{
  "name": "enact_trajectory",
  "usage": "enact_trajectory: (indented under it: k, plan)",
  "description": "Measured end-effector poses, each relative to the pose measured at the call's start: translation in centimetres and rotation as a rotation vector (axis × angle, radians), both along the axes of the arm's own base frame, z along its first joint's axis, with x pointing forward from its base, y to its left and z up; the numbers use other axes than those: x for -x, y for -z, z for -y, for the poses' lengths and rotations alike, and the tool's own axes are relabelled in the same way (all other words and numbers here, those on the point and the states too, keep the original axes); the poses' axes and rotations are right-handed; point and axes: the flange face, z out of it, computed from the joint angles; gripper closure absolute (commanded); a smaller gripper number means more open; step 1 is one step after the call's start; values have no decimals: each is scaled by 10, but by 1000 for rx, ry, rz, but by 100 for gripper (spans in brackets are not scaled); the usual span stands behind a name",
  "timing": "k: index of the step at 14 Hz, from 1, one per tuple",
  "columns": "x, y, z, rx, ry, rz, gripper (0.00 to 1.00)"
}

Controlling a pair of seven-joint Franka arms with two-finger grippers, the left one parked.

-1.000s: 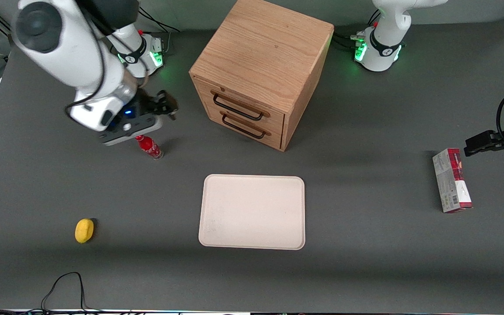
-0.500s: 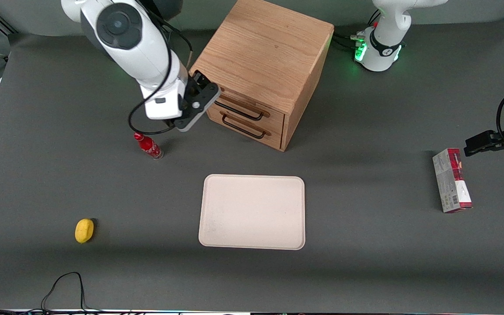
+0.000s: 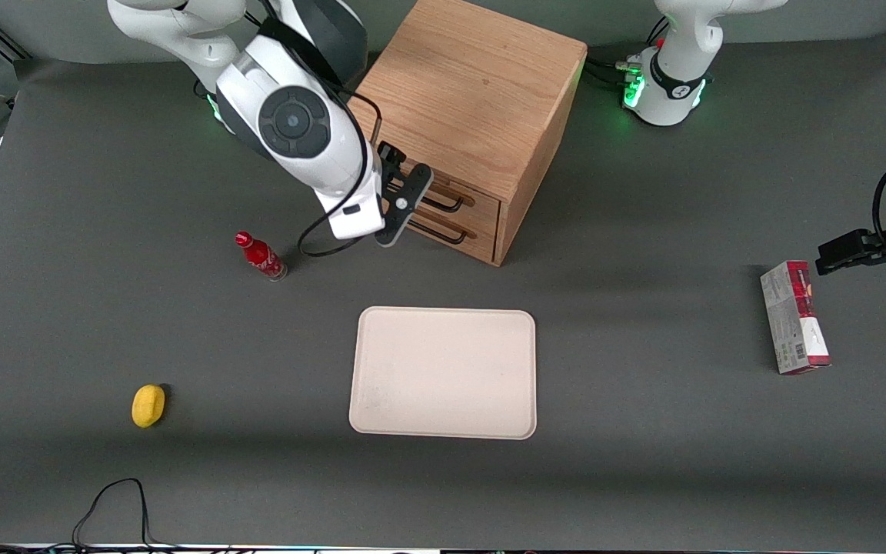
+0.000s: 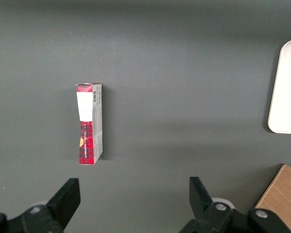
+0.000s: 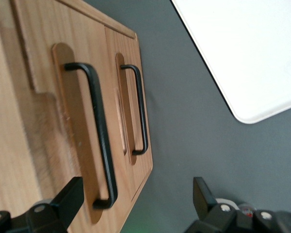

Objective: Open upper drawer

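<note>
At the front of the boxy light oak cabinet [image 3: 464, 100], the right arm's black two-finger gripper [image 3: 404, 201] hovers close to the drawer fronts, its fingers spread wide apart and holding nothing. The upper drawer [image 3: 454, 187], the topmost of two light oak fronts, looks shut, flush with the cabinet face. Its thin black wire bar handle [image 5: 98, 131] stands out from an oval recess in the wood, and in the right wrist view one fingertip [image 5: 70, 196] sits just beside the end of that bar while the other fingertip [image 5: 202, 191] is well apart over the grey table [image 3: 643, 431]; whether anything touches the bar I cannot tell. The lower drawer [image 3: 466, 237] sits directly beneath, with its own matching black handle [image 5: 139, 109].

A small red bottle [image 3: 261, 257] stands on the table near the gripper, toward the working arm's end. A cream rectangular tray [image 3: 444, 372] lies nearer the front camera than the cabinet. A small yellow rounded object [image 3: 148, 405] rests nearer the camera still, toward the working arm's end. A red and white carton [image 3: 794, 317] lies flat toward the parked arm's end.
</note>
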Motion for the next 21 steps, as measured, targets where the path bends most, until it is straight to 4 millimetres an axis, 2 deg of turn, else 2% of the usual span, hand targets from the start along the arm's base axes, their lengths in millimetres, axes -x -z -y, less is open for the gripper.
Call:
enact_trajectory:
  k: [2, 7, 15, 19, 21]
  plan:
    - [-2, 12, -5, -11, -5, -8, 0]
    - [8, 34, -21, -12, -30, -18, 0]
    - [17, 65, -26, 8, -49, -8, 0]
    - [14, 73, -24, 47, -76, 28, 0]
    - [3, 72, -21, 50, -74, 59, 0]
